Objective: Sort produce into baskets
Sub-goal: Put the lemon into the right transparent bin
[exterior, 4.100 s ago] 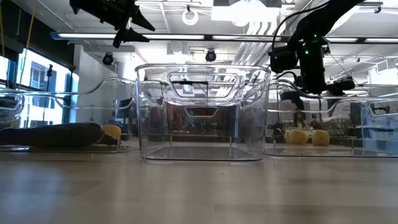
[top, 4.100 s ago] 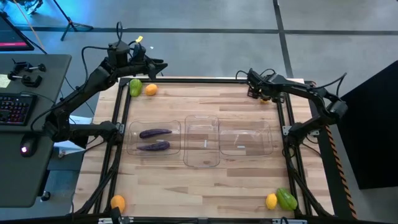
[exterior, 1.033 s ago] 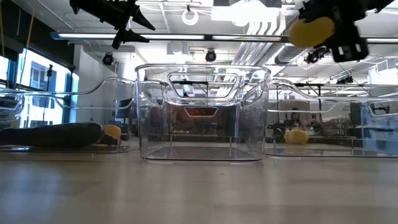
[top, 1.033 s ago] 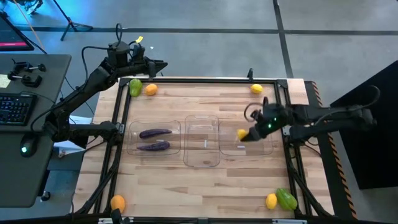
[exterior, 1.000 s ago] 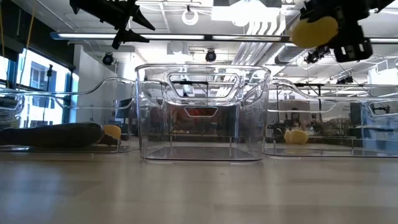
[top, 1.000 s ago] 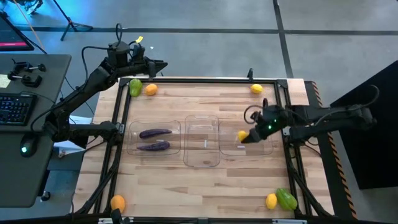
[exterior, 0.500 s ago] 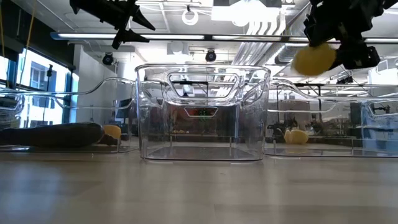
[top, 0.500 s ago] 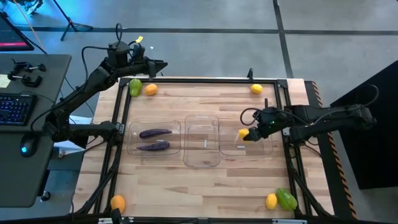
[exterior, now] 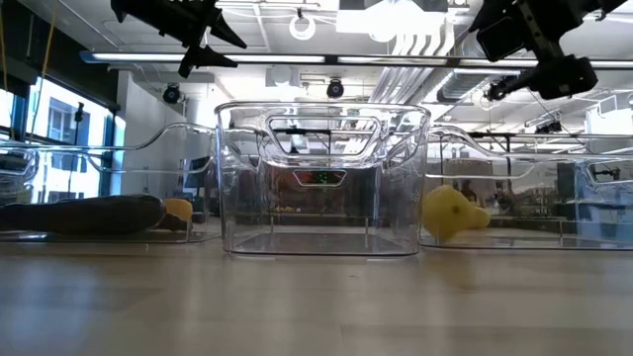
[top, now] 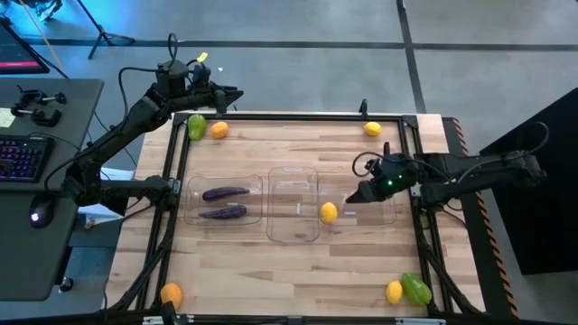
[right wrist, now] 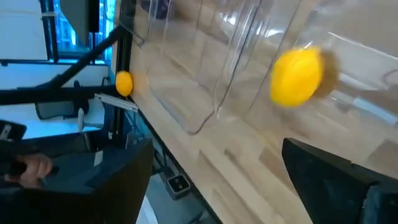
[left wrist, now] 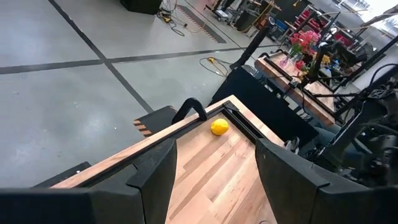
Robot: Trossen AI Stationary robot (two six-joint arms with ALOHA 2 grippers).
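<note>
A yellow lemon [top: 329,212] lies inside the right clear basket [top: 366,222], by its left wall; it also shows in the low view [exterior: 450,213] and in the right wrist view [right wrist: 296,76]. My right gripper [top: 355,198] hangs open and empty above that basket, to the lemon's right. Two dark purple eggplants [top: 225,192] [top: 224,212] lie in the left basket [top: 192,203]. The middle basket [top: 293,238] holds nothing. My left gripper [top: 233,97] waits open in the air past the table's far left corner.
A green lumpy piece [top: 196,126] and an orange fruit [top: 219,130] lie at the far left. A lemon [top: 372,128] lies at the far edge. An orange fruit [top: 171,293] sits at the near left corner. A lemon [top: 394,291] and a green piece [top: 416,289] sit near right.
My right gripper has let go of the lemon above the right basket. The lemon has dropped into that basket and moved toward its left wall. The gripper stays above the basket.
</note>
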